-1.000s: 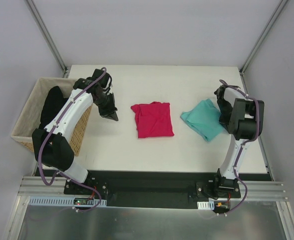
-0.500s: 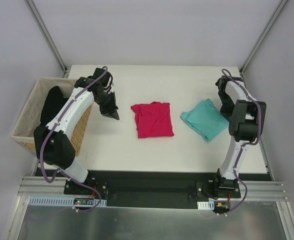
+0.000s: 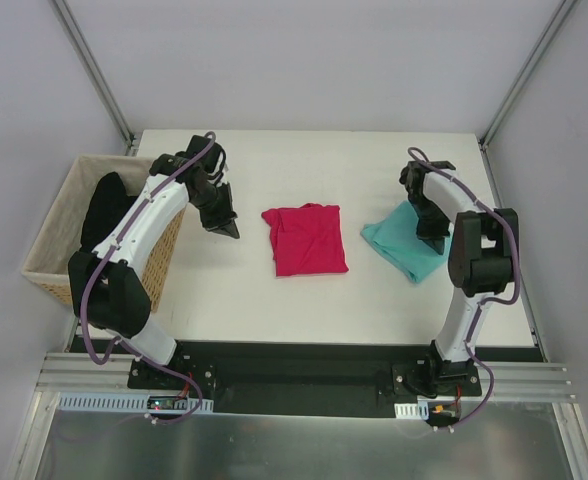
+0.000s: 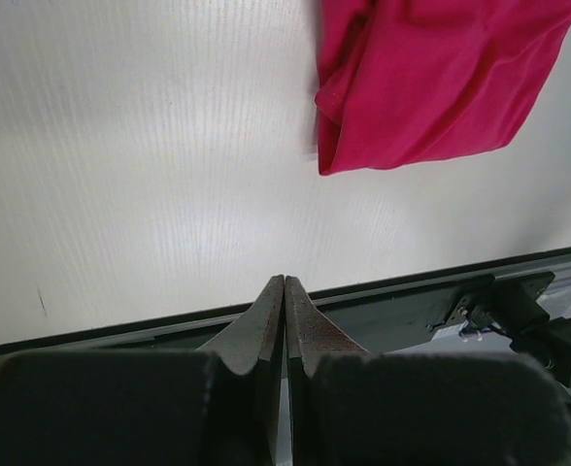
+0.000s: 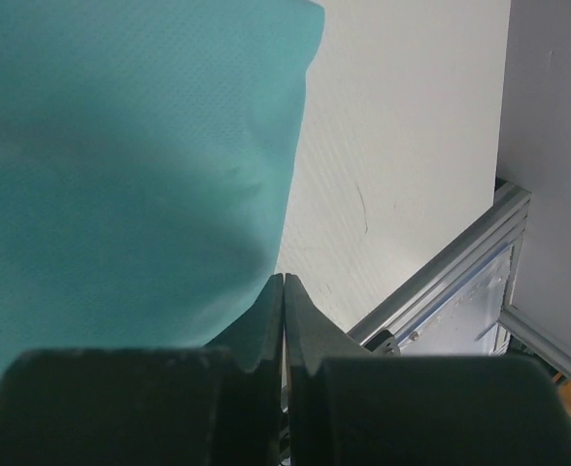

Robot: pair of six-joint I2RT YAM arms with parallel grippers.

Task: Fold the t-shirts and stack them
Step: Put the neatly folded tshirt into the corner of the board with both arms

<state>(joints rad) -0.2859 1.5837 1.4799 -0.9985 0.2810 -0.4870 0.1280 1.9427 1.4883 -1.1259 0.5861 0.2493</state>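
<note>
Pink t-shirt (image 3: 307,240), teal t-shirt (image 3: 394,240) on table (image 3: 304,165); basket (image 3: 56,235) holds dark cloth (image 3: 104,205).

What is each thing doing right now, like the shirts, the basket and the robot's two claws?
Pink t-shirt: folded, flat on the table, not stacked.
Teal t-shirt: folded, flat, apart from the pink one.
Basket: upright, at the table's left side, dark cloth inside.
Left gripper: shut, empty, above bare table.
Right gripper: shut, at the teal t-shirt's edge.
</note>
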